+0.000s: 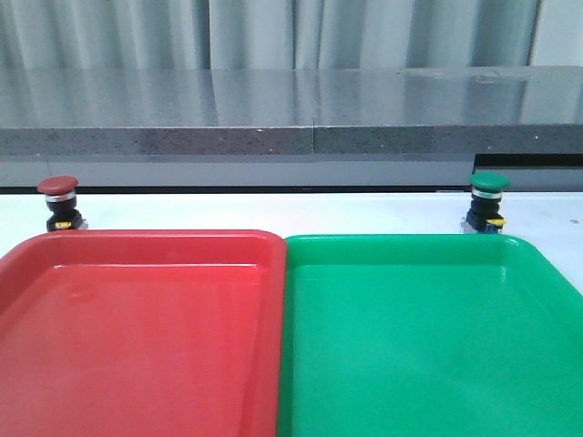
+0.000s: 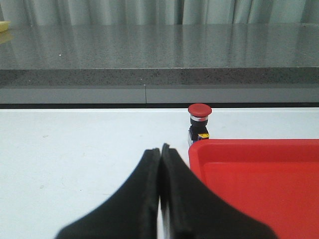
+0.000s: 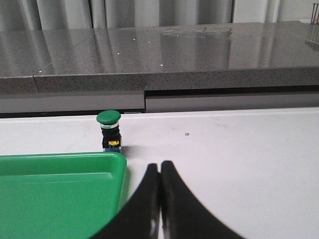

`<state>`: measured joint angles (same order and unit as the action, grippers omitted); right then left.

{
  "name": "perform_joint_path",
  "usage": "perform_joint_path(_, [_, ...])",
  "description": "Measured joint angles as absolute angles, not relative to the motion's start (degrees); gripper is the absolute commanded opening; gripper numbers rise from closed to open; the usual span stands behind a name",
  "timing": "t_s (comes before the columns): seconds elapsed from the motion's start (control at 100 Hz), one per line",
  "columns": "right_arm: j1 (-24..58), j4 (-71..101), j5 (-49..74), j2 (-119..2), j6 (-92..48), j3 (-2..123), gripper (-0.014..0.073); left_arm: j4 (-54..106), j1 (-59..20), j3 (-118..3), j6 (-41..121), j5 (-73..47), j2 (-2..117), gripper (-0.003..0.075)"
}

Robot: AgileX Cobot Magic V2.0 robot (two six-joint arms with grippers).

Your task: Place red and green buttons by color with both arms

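The red button (image 1: 58,201) stands upright on the white table just behind the red tray's far left corner; the left wrist view shows the red button (image 2: 199,124) beyond the tray's corner. The green button (image 1: 486,199) stands upright behind the green tray's far right part, and the right wrist view has the green button (image 3: 109,130) at the tray's corner. My left gripper (image 2: 160,148) is shut and empty, short of the red button. My right gripper (image 3: 159,165) is shut and empty, short of the green button. Neither arm appears in the front view.
The red tray (image 1: 137,246) and green tray (image 1: 410,248) lie side by side, touching, at the table's front. The red tray (image 2: 239,145) lies beside my left gripper, the green tray (image 3: 60,160) beside my right. A grey stone ledge (image 1: 291,127) runs along the back.
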<state>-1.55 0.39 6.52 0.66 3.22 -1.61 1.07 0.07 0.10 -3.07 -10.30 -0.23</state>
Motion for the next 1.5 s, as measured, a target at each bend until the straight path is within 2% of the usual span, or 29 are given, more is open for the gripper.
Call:
perform_joint_path(1.09, [-1.6, 0.4, 6.5, 0.7, 3.2, -1.6, -0.0064, 1.1, 0.1, -0.2, -3.0, -3.8, -0.2, -0.0021])
perform_joint_path(1.3, [-1.6, 0.4, 6.5, 0.7, 3.2, -1.6, -0.0064, 3.6, 0.1, -5.8, -3.0, -8.2, 0.1, -0.0021])
perform_joint_path(1.5, [-1.6, 0.4, 6.5, 0.7, 3.2, -1.6, -0.0064, 4.1, 0.1, -12.1, -3.0, -10.7, 6.0, -0.0020])
